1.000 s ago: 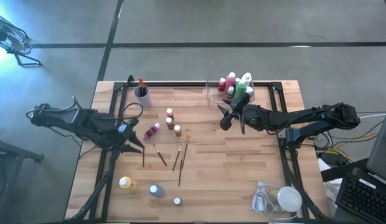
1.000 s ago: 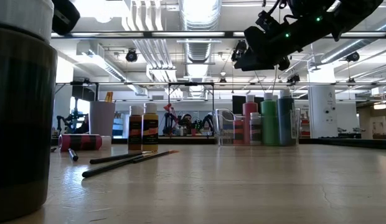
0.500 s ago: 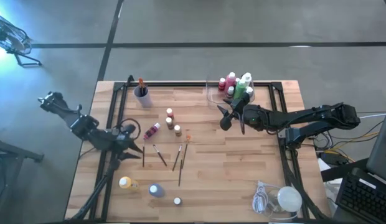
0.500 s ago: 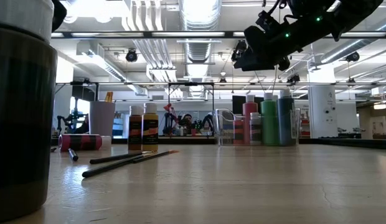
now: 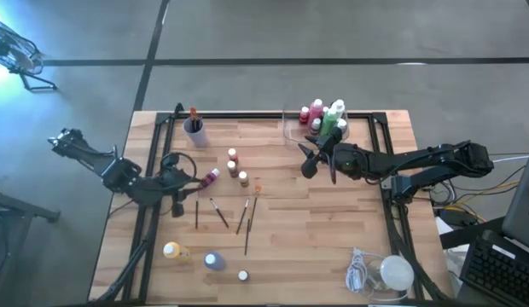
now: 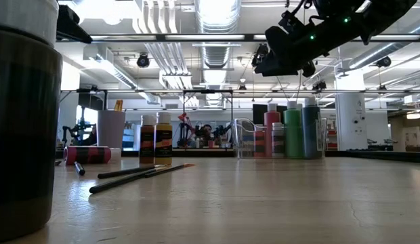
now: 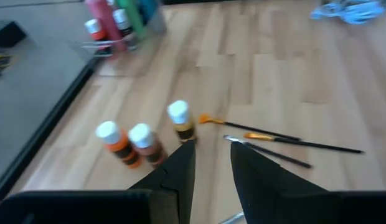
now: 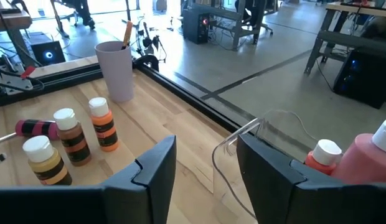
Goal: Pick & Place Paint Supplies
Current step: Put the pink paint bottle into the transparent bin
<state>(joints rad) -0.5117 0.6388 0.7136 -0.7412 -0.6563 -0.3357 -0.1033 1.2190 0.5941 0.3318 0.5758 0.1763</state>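
While the left gripper [image 7: 211, 163], jaws slightly apart and empty, is hovering near three upright bottles [image 7: 143, 142] beside the brushes [image 7: 286, 142], it is staying well above them; the right gripper [image 8: 205, 163] is idling open by the tray [image 8: 255, 134].

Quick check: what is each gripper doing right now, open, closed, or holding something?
Left gripper: open, holding nothing.
Right gripper: open, holding nothing.
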